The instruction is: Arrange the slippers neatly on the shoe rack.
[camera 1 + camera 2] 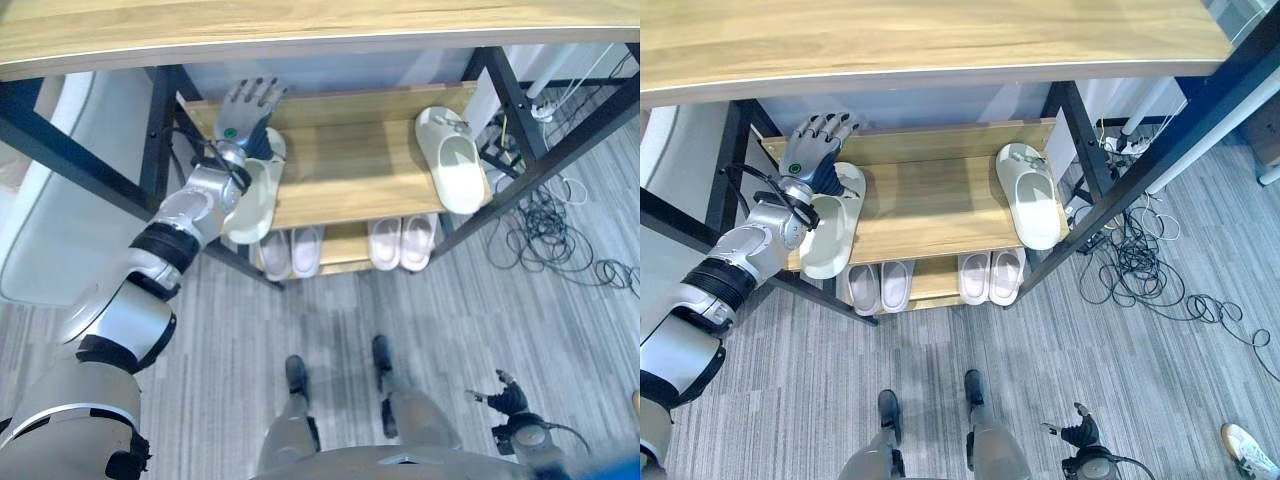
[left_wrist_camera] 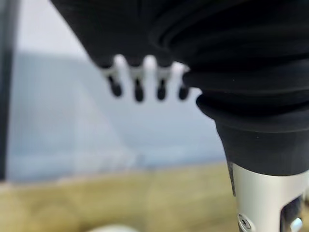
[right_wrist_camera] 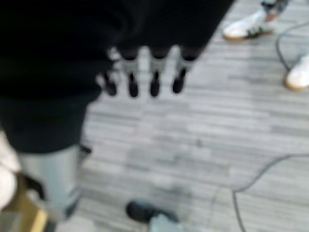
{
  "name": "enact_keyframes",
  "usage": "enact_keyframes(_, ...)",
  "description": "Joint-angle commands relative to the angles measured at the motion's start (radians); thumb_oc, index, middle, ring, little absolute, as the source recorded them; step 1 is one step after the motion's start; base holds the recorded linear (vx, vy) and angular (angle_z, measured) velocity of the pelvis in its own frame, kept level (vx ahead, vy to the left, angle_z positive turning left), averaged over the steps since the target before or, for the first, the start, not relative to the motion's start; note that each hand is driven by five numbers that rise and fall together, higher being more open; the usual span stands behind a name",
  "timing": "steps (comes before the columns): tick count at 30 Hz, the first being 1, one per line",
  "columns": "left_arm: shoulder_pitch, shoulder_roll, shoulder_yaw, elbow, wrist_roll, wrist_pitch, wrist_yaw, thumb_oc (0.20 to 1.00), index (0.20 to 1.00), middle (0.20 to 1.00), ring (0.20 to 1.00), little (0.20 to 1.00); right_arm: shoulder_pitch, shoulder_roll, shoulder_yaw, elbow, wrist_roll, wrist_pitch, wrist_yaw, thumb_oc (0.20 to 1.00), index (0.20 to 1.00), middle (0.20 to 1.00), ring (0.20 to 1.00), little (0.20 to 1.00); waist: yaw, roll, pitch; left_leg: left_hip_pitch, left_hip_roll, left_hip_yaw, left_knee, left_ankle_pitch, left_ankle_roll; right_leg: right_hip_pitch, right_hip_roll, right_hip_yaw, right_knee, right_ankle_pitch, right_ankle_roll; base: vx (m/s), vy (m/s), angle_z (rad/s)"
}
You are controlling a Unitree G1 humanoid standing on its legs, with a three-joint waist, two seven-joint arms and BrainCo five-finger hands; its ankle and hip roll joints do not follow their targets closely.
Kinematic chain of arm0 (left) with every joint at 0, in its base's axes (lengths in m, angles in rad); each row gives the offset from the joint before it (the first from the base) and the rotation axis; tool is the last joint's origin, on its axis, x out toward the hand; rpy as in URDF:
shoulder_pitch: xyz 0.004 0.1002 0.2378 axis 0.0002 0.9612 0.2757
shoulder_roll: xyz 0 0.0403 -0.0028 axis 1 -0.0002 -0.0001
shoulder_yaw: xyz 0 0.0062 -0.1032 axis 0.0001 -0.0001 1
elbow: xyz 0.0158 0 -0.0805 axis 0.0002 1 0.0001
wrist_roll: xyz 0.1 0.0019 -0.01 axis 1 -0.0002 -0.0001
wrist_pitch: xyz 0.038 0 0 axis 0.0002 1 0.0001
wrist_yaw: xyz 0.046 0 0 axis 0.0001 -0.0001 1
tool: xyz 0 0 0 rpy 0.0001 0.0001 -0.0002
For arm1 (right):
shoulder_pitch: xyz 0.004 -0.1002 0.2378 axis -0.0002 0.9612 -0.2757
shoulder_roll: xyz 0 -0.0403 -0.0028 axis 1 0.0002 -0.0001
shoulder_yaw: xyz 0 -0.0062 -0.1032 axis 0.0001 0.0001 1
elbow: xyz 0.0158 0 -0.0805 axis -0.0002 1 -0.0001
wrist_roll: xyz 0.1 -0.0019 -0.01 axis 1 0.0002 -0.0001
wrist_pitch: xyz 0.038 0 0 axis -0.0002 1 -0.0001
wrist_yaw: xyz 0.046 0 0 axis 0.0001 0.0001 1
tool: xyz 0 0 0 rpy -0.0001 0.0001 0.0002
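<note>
Your right hand (image 1: 512, 400) hangs low at the frame's lower right, fingers relaxed and empty. Your left hand (image 1: 818, 143) hovers at upper left with straight fingers, holding nothing, above the left cream slipper (image 1: 830, 228); its mate (image 1: 1032, 198) lies on the shoe rack shelf (image 1: 930, 205) at right.

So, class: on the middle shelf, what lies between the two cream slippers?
Nothing: the left slipper and right slipper are separated by bare wooden shelf, seen in both eye views.

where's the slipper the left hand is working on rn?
In the eye views, the slipper lies at the left end of the rack's middle shelf, under the open left hand, far from the right-end slipper.
</note>
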Motion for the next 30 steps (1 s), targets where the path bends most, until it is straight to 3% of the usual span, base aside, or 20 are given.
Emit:
enact_keyframes(1,0.012,-0.014,0.111,-0.010,0.006,0.001,0.016,1.000,1.000,1.000,1.000,1.000,0.024,-0.030,0.002,-0.052,0.011,0.007,-0.011,1.000,1.000,1.000,1.000,1.000,0.020,0.016,0.013,-0.004,-0.040,-0.080,0.013,-0.056,0.012,-0.024,-0.041,-0.051,0.089,-0.109,0.053,0.02,0.004,0.08)
enact_keyframes(16,-0.016,-0.008,0.112,0.112,-0.007,0.046,0.040,1.000,1.000,1.000,1.000,1.000,0.020,-0.026,0.012,-0.069,0.000,0.014,-0.036,1.000,1.000,1.000,1.000,1.000,0.025,0.008,0.021,-0.035,-0.038,-0.084,0.013,-0.047,0.015,-0.050,-0.039,-0.050,0.083,-0.102,0.052,0.00,0.000,0.02)
enact_keyframes(22,-0.051,-0.012,0.058,0.168,0.020,0.046,0.053,1.000,1.000,1.000,1.000,1.000,0.013,-0.024,0.029,-0.060,0.004,0.009,-0.040,1.000,1.000,1.000,1.000,1.000,0.021,0.005,0.022,-0.045,-0.037,-0.083,0.013,-0.045,0.016,-0.060,-0.038,-0.046,0.085,-0.100,0.053,0.00,0.000,0.00)
enact_keyframes(30,-0.067,-0.060,0.019,0.351,-0.010,0.053,0.075,1.000,1.000,1.000,1.000,1.000,-0.012,-0.028,0.058,-0.043,0.005,-0.001,-0.054,1.000,1.000,1.000,1.000,1.000,0.011,-0.005,0.011,-0.053,-0.033,-0.072,0.013,-0.043,0.015,-0.073,-0.036,-0.040,0.081,-0.091,0.055,0.00,-0.002,-0.01)
